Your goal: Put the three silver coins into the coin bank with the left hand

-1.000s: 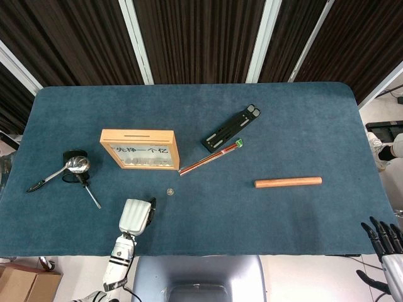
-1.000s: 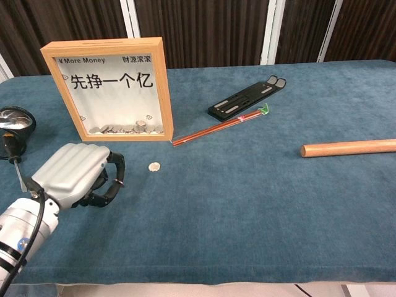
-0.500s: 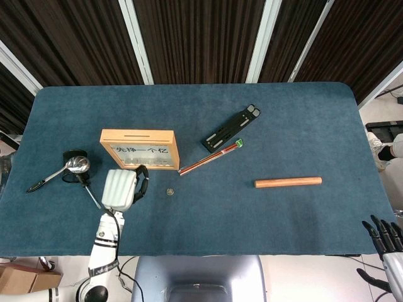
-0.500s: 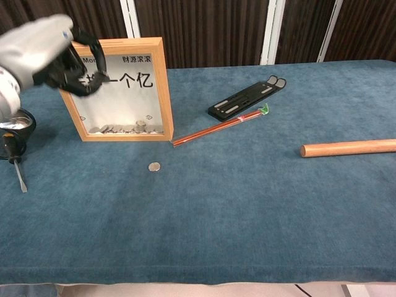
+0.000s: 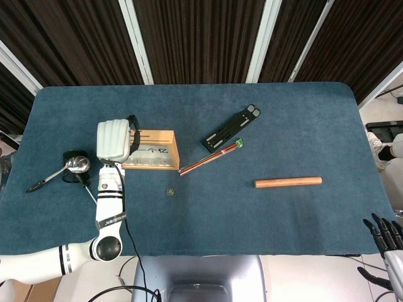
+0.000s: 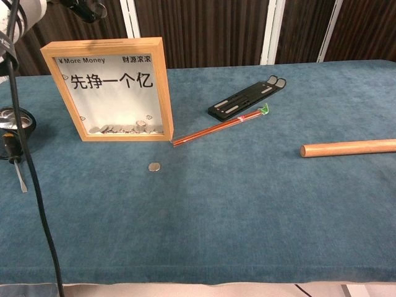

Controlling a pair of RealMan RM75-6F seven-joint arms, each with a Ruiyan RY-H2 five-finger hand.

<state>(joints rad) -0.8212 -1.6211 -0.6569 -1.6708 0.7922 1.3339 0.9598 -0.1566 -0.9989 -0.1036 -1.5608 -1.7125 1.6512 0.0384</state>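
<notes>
Silver coin (image 5: 169, 191) — one on the cloth, toward the robot and right of the left hand (image 5: 114, 139), which hovers over the coin bank (image 5: 154, 150) slot's left end (grasp hidden — cannot tell).

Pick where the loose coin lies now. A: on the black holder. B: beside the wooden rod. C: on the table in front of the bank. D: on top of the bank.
C: the coin lies flat on the blue table, just in front of the bank, apart from it.
</notes>
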